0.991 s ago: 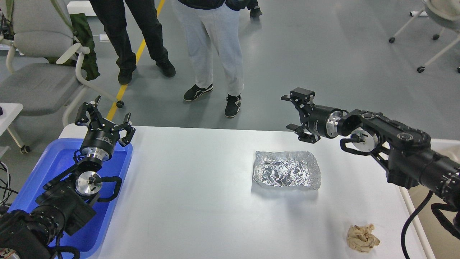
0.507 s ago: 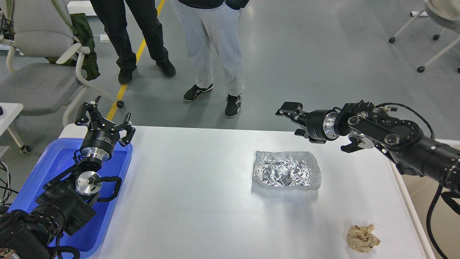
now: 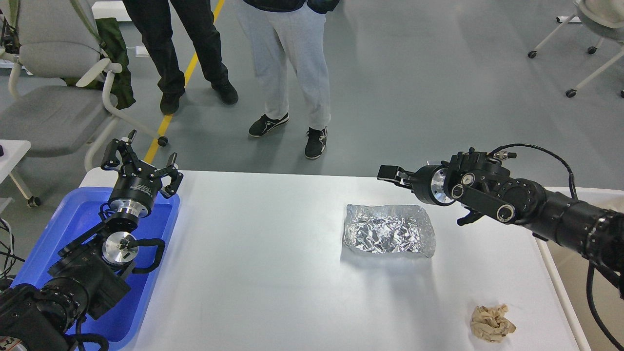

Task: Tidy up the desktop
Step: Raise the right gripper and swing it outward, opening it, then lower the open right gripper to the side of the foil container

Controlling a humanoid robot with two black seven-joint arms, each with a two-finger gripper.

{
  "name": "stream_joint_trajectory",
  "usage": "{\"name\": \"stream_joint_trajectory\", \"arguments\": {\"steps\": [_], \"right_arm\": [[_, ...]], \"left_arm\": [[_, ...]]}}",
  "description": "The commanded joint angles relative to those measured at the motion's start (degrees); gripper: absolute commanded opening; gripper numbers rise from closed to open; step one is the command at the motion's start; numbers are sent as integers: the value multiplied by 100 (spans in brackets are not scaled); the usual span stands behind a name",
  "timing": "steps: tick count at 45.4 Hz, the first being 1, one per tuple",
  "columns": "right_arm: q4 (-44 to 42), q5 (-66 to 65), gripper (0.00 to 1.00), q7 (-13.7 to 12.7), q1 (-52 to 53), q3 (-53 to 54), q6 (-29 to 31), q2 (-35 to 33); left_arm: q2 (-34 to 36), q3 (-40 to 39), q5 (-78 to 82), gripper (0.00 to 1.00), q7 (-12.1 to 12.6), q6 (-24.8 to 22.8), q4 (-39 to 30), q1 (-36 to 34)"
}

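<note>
The white desktop (image 3: 273,273) holds a crumpled silver foil tray (image 3: 388,236) right of centre and a crumpled tan paper wad (image 3: 491,322) at the front right. My right gripper (image 3: 390,173) hovers above the table's far edge, just beyond the foil tray and a little to its right. It is turned edge-on, so its fingers cannot be told apart, and nothing shows in it. My left gripper (image 3: 145,155) is open and empty, pointing level and away over the far end of the blue tray (image 3: 78,214).
The blue tray lies along the desktop's left side under my left arm. A beige bin (image 3: 575,273) stands off the right edge. Two people (image 3: 292,73) stand beyond the far edge, and an office chair (image 3: 53,97) is at the back left.
My right arm has dropped and its wrist has rolled, bringing the gripper lower and nearer the foil tray's far side. The left arm, foil and paper wad have not moved.
</note>
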Motion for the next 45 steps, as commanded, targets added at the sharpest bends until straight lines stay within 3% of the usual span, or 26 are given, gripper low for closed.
{"name": "stream_joint_trajectory", "arguments": {"steps": [1,17,45], "right_arm": [[-208,-310,100,0,-228,-211,-318,245],[-226,-424,100,18,-623,-308,-564,307],[-164,-750,100,132,-588,-818,-573,-291]], "left_arm": [[0,-1,0,100,0,7,0,0],[0,-1,0,100,0,-2,0,0],[0,-1,0,100,0,7,0,0]]}}
